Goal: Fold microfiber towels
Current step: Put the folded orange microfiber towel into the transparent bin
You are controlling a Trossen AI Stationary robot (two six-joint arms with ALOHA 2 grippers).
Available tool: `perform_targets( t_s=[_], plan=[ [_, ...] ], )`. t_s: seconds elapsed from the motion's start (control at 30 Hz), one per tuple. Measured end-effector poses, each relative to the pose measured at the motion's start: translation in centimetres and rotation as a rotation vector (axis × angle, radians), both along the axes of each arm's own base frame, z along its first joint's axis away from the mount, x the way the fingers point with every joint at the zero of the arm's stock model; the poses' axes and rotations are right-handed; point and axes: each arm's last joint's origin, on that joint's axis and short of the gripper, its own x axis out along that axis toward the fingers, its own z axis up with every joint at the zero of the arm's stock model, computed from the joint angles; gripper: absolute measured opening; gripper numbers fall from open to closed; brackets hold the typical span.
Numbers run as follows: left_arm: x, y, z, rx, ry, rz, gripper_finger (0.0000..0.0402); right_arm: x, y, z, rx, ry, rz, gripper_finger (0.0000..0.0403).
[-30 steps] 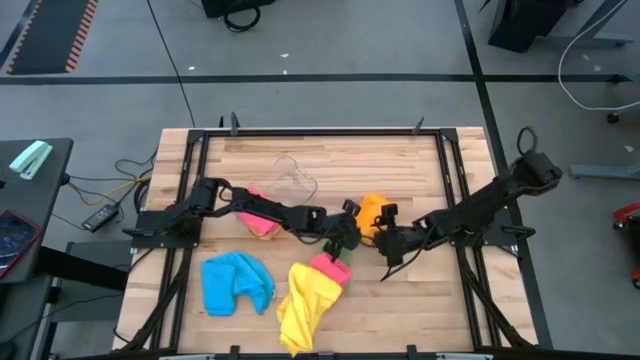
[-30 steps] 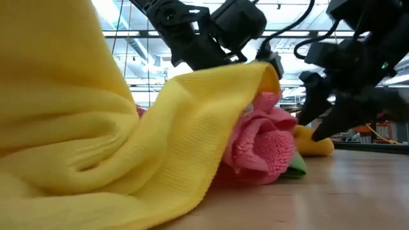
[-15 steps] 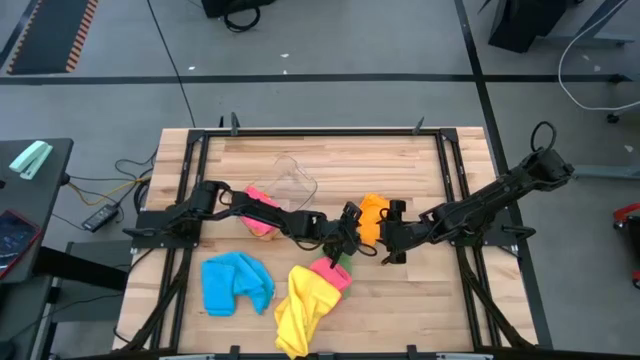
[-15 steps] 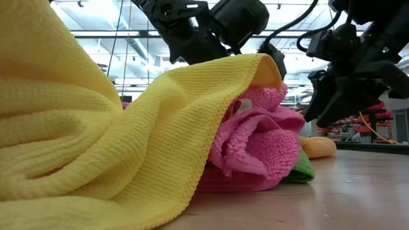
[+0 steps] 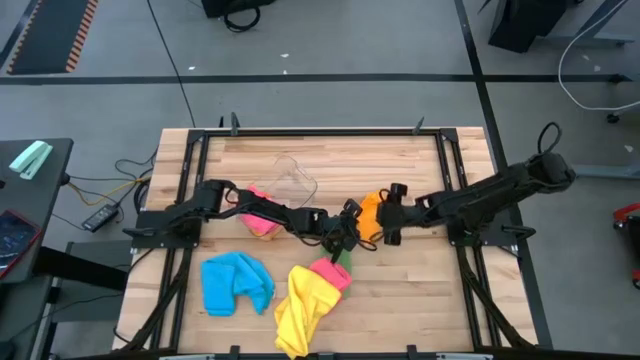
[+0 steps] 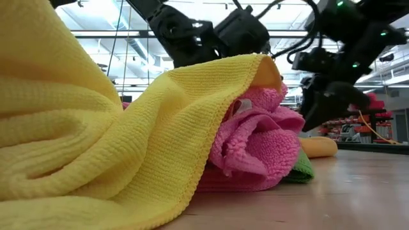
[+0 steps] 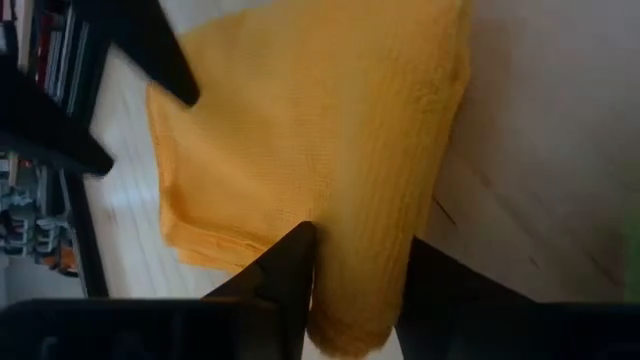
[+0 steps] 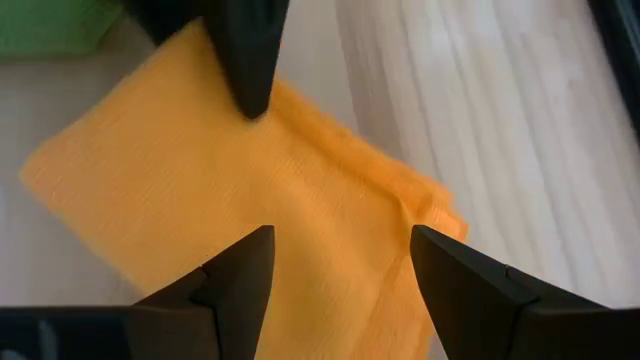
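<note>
Fingers of the left hand (image 7: 350, 270) pinched a fold at the edge of the orange towel (image 7: 310, 140), which lay flat on the bench (image 5: 420, 290). Facing it across the towel, the right hand (image 8: 340, 265) hovered with fingers spread wide. Just beside the left hand lay a heap of pink towel (image 6: 255, 153), green towel (image 6: 301, 167) and yellow towel (image 6: 96, 147). Farther off on that side sat a blue towel (image 5: 235, 283).
</note>
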Motion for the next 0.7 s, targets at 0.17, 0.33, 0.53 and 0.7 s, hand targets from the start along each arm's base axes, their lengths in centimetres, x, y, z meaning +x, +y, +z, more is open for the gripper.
perform_targets(
  t_s=[0.17, 0.33, 0.53, 0.7],
  plan=[
    [0.1, 0.1, -0.3, -0.034, -0.019, 0.036, 0.0111, 0.4, -1.0, 0.1, 0.041, -0.005, 0.035, 0.0243],
    [0.1, 0.0, -0.3, -0.065, -0.028, 0.064, 0.0119, 0.3, 0.6, 0.0, 0.048, 0.032, 0.205, 0.0243],
    [-0.1, 0.6, -0.5, -0.087, -0.003, 0.103, 0.0136, 0.3, 3.5, -1.3, 0.056, 0.066, 0.290, 0.0246],
    [-0.4, 1.3, -0.8, -0.152, 0.012, 0.186, 0.0128, 0.2, 4.9, -2.4, -0.107, 0.116, 0.337, 0.0254]
  ],
)
